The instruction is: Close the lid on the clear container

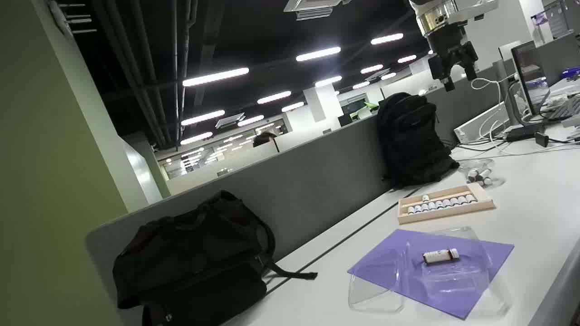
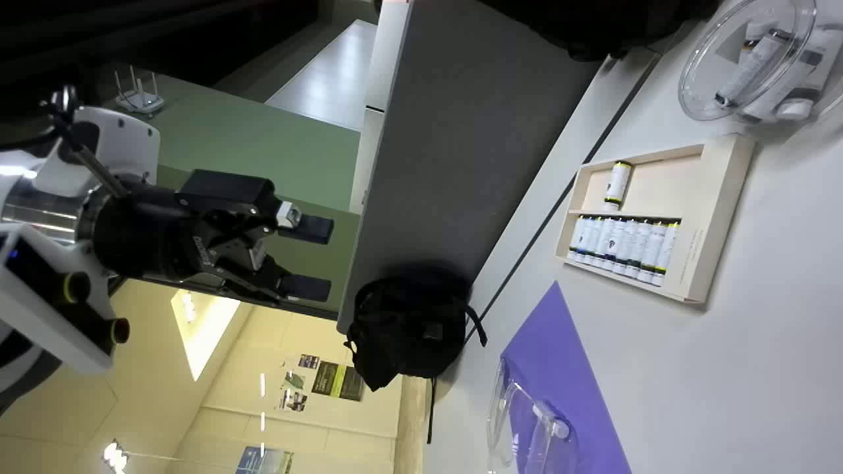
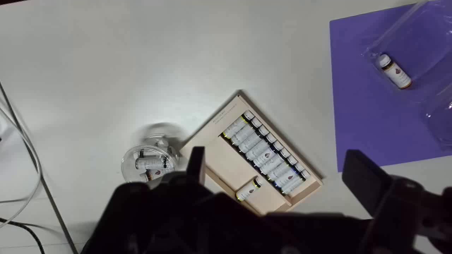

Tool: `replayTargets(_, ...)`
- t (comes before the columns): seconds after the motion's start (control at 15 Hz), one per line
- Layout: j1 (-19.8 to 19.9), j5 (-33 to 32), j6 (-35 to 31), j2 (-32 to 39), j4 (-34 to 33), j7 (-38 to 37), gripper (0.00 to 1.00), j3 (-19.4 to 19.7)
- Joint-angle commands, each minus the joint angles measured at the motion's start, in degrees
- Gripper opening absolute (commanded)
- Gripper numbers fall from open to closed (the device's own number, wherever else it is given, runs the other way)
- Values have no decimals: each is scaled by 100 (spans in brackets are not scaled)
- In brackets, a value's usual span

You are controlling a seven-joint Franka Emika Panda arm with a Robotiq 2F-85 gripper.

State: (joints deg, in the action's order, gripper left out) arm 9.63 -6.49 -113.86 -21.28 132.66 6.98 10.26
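Clear plastic, thin and glossy: seeing the container (image 1: 453,285) lying shallow and round-cornered, catching pale glints along its rims, taking on lavender from the flat, sharp-edged purple sheet (image 3: 363,127) beneath, and reaching partly past it onto the smooth white surface (image 1: 543,203). Finding the lid (image 1: 378,280) just beside, to the left of the container in an exterior view, equally see-through, lying off its top and jutting past the sheet's edge. Being unable to tell hinged from merely touching, or flat from slightly tilted. Reading the lid's long axis there as running up and down, rounded corners pointing toward the bottom of the view; reading the container's axis as running roughly alongside, upper end pointing toward the pale wooden tray (image 1: 485,197). Inside the container, noting a brown bottle (image 1: 440,256) lying on its side, cylindrical, white-labelled, cap pointing right there and up-left in the wrist view. Noting a thin divider splitting the rectangular tray, with white-labelled bottles (image 3: 264,157) lying in a tight row and a single bottle (image 3: 249,190) slanting in the other compartment. Seeing the hand (image 1: 461,81), black and matte, hanging high above the surface, well apart from lid and container, pointing downward, blunt fingers (image 2: 309,230) standing wide apart.
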Motion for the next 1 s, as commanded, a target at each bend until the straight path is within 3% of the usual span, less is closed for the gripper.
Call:
replayTargets(0.0,-4,-1,12,2,-11,0,100,6)
replayTargets(0.53,0,-1,6,2,-11,0,100,8)
replayTargets(0.8,67,110,-446,723,-487,-593,100,-14)
replayTargets(0.93,-6,291,-573,1307,-854,-544,100,10)
